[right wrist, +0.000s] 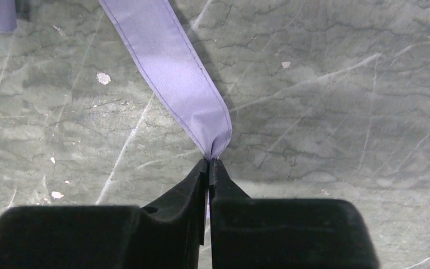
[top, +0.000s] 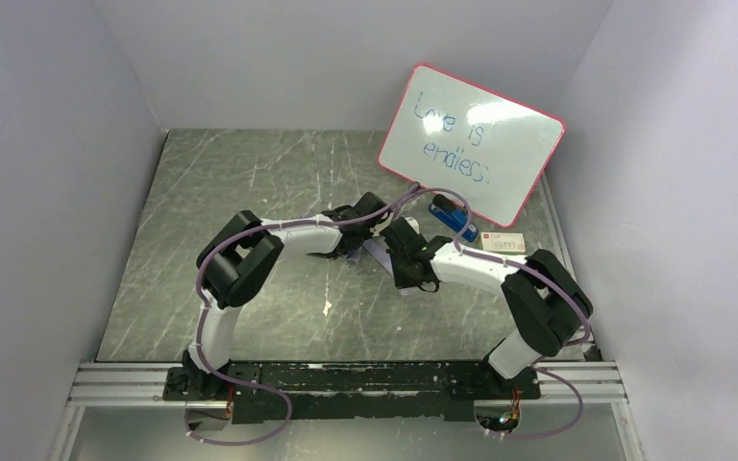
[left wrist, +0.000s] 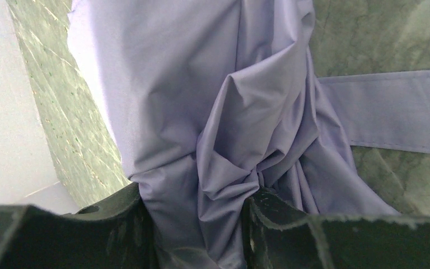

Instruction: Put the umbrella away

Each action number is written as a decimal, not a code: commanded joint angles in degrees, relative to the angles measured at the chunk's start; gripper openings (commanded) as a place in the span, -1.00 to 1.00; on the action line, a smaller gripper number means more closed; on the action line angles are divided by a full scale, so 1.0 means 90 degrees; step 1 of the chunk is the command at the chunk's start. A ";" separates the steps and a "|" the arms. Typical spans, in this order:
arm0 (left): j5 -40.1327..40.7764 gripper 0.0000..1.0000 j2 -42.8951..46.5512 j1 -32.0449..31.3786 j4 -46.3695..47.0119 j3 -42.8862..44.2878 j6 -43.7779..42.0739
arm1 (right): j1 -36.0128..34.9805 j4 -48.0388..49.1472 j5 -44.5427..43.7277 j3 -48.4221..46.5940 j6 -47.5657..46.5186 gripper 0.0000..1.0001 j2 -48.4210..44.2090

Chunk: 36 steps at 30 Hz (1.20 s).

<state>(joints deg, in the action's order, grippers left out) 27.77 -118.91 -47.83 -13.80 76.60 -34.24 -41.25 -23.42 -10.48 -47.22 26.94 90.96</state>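
The umbrella (left wrist: 201,101) fills the left wrist view as bunched lavender fabric lying on the marble table. My left gripper (left wrist: 193,193) is shut on a thick fold of that fabric, with a black finger (left wrist: 274,216) on each side. A flat lavender strap (right wrist: 173,73) runs from the umbrella across the table, and my right gripper (right wrist: 209,162) is shut on its end, fingertips pressed together. From above, both grippers (top: 357,240) (top: 396,240) meet at mid-table over a sliver of the umbrella (top: 377,255). Its handle and shaft are hidden.
A pink-framed whiteboard (top: 471,144) with blue writing leans against the back right wall. A blue stapler (top: 454,221) and a small white card (top: 504,244) lie just below it, close behind the right arm. Grey walls enclose the table on three sides.
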 commanded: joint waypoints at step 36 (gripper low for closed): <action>-0.1101 -0.90 -0.0024 -0.0203 0.0368 -0.1120 -0.0798 | -0.3026 -0.0214 0.0170 0.1076 0.2667 -1.00 -0.0118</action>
<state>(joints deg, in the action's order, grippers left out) 20.84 -115.81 -49.34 -7.49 71.85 -41.19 -66.15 -15.68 -15.92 -41.60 48.12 87.13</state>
